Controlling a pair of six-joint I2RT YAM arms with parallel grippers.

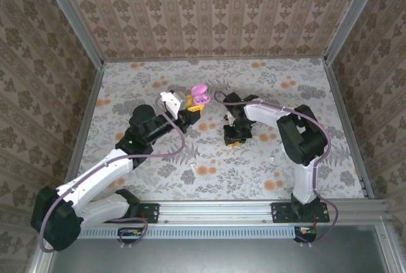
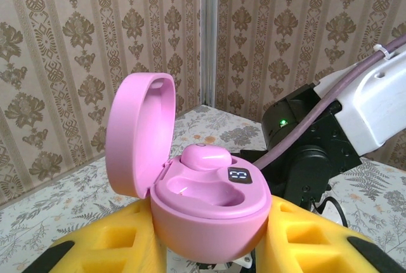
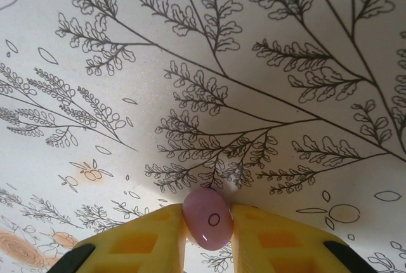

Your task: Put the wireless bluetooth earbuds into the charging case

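The charging case [image 2: 212,206] is glossy pink, not white, and its lid [image 2: 136,133] stands open. My left gripper [image 2: 212,244] is shut on its lower half between yellow fingers [image 2: 108,247]. One pink earbud [image 2: 206,157] sits in the far socket; the near socket [image 2: 203,192] is bare. From above, the case [image 1: 198,95] hangs over the table's middle at the left gripper [image 1: 192,109]. My right gripper [image 1: 235,138] points down at the cloth. Its yellow fingers [image 3: 149,241] are shut on a second pink earbud [image 3: 208,218] that rests against the tablecloth.
The floral tablecloth [image 1: 285,95] is walled by patterned panels on three sides. The right arm's black wrist [image 2: 311,152] stands close behind the case. Small white specks [image 1: 192,167] lie on the cloth near the front. A metal rail [image 1: 216,209] runs along the near edge.
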